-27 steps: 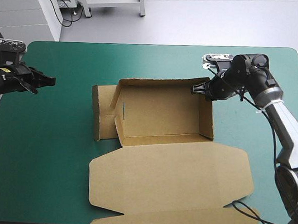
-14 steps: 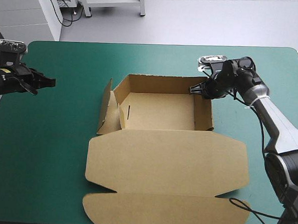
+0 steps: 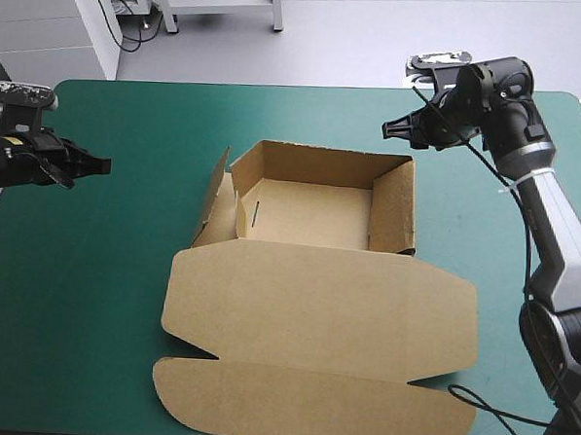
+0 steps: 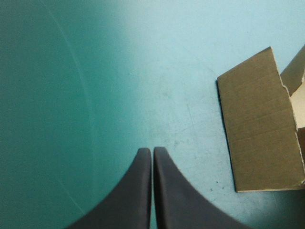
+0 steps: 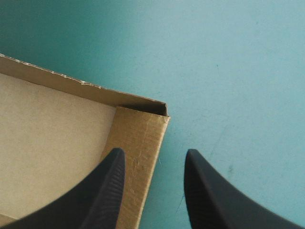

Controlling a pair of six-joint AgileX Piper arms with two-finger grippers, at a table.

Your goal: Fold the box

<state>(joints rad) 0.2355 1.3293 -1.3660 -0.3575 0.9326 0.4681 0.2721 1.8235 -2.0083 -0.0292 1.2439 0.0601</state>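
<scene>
The brown box (image 3: 310,214) stands mid-table as an open tray with its far, left and right walls raised. Its right wall (image 3: 393,208) is upright, and a side flap (image 3: 213,199) leans outward on the left. The lid (image 3: 315,316) lies flat toward the table's front edge. My right gripper (image 3: 387,131) hovers open just beyond the tray's far right corner (image 5: 143,136), touching nothing; in the right wrist view that gripper (image 5: 153,160) has the corner below its gap. My left gripper (image 3: 102,165) is shut and empty near the left edge. Its wrist view shows the gripper (image 4: 152,151) well short of the side flap (image 4: 259,129).
The teal-green cover (image 3: 123,257) lies bare between my left gripper and the box. The lid's end flap (image 3: 310,409) reaches close to the table's front edge. The tray's far wall sits a good way short of the table's far edge.
My right gripper has let go of the tray's right wall and pulled back toward the far edge. The tray has settled flat and the lid still lies near the front. The left arm stayed put.
</scene>
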